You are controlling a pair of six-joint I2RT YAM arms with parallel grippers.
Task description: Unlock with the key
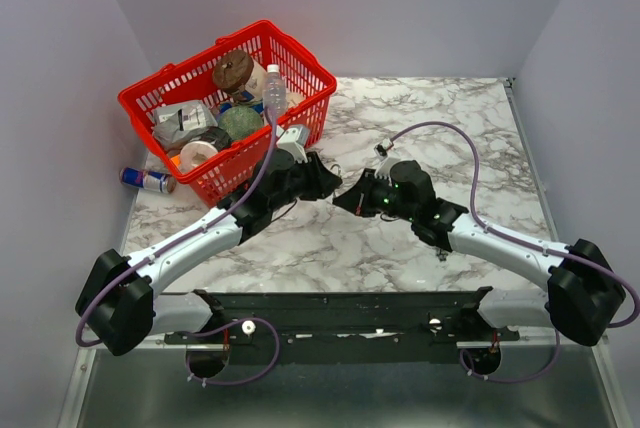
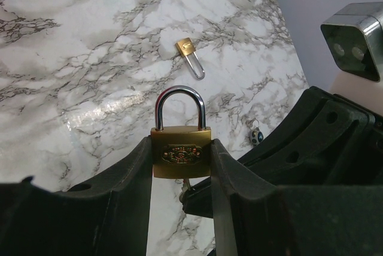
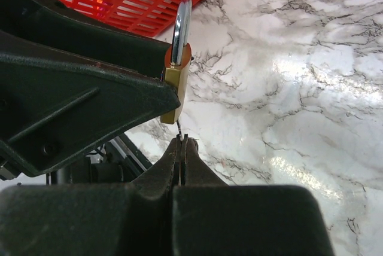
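A white marble table [image 1: 420, 108] veined in grey sits in a pale grey booth, with walls [image 1: 400, 8] close behind and on both sides. The red basket [image 1: 190, 60] stands at the far left, its far corner almost against the back wall, packed with a bottle [image 1: 274, 88] and other groceries. A blue can [image 1: 145, 180] lies just beside the basket's near left side, by the table's left edge.

Right of the basket, bare marble runs to the right wall, and a narrower strip runs from the basket's front towards the black mounting bar [image 1: 340, 308] at the near edge.

Both arms meet just off the basket's near right corner. The left gripper [image 2: 180, 145] pinches a brass padlock [image 2: 181, 157] by its narrow side edges, with the shackle upright and closed. The right gripper [image 3: 181, 143] is pressed tight together on the key [image 3: 179, 129]. Only a thin metal sliver of the key shows, reaching from the fingertips to the padlock's underside on the side away from the basket. Whether it is inside the keyhole cannot be told.

Further right of the basket a smaller padlock [image 2: 190, 57] lies flat on the marble. Nearer the grippers lies a tiny dark ringed thing [image 2: 256, 134], too small to make out.
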